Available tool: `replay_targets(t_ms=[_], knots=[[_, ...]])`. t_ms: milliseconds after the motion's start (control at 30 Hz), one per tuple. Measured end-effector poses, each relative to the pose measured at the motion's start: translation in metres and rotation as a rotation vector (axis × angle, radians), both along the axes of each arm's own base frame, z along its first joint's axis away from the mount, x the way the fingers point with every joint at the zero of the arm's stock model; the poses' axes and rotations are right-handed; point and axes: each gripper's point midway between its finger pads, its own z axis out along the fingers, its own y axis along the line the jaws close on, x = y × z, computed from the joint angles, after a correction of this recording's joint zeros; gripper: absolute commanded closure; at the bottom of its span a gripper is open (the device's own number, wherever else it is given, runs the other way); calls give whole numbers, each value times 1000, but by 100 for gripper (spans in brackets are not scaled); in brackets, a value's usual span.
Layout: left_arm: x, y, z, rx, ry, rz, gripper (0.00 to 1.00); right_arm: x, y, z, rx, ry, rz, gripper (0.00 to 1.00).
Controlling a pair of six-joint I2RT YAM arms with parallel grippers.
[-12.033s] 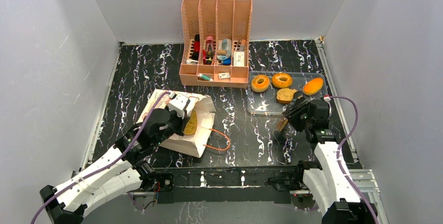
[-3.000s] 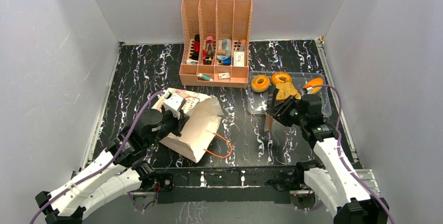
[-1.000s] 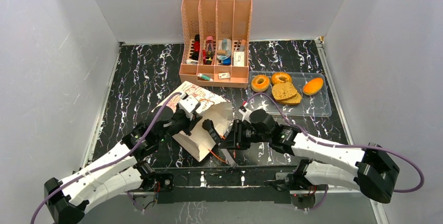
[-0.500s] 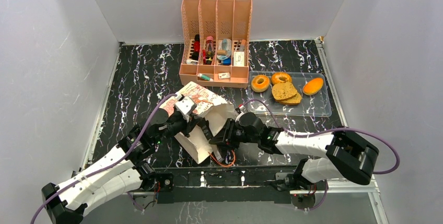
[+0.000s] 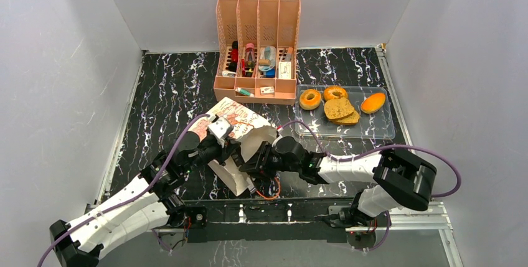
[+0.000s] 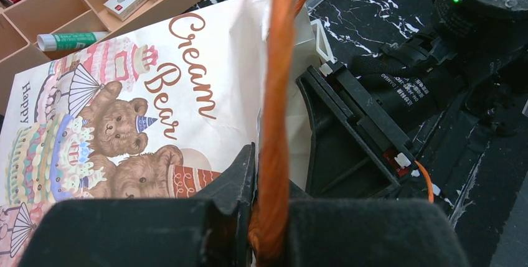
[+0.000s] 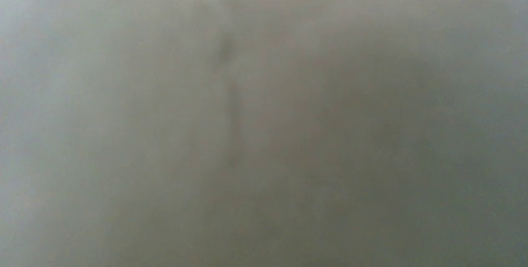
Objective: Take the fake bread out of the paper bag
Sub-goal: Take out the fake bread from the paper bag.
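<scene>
The left end effector (image 6: 269, 217) is pinched together on the orange cord handle (image 6: 278, 93) of the paper bag (image 5: 235, 116), with the cord running up between its pads. Holding the bag by the handle looks meant to lift the mouth open and stop the light bag from sliding on the tabletop (image 5: 168, 86) while the other arm works.

In the overhead view the bag lies tilted at lower centre. Its printed face is turned toward the upper left and its mouth toward the right. The right end effector (image 5: 256, 162) is pushed into that mouth from the right. Its own camera shows only a blurred grey-beige surface (paper very close to the lens, most likely), so I cannot tell whether its fingers are apart or closed, or whether anything sits between them.

The fake bread (image 5: 339, 110) that can be seen is out of the bag. Two rings (image 5: 310, 99), stacked toast slices and an orange bun (image 5: 373, 102) lie in the clear tray (image 5: 380, 132) right of centre, well apart from the bag. Whether any piece is left inside is hidden.

I judge the step in hand to be a reach for whatever is left inside. The likely trouble is the fingers catching thin paper rather than bread.
</scene>
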Motion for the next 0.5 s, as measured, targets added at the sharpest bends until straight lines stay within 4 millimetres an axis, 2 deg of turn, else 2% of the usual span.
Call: replay_targets(t_ms=[200,500], knots=[[-1,0,1,-6,-3,0,100,4,7,7,42,-6,-13,63],[-2,1,-3,0,11,-3,100,12,20,-2,41,0,-16,61]])
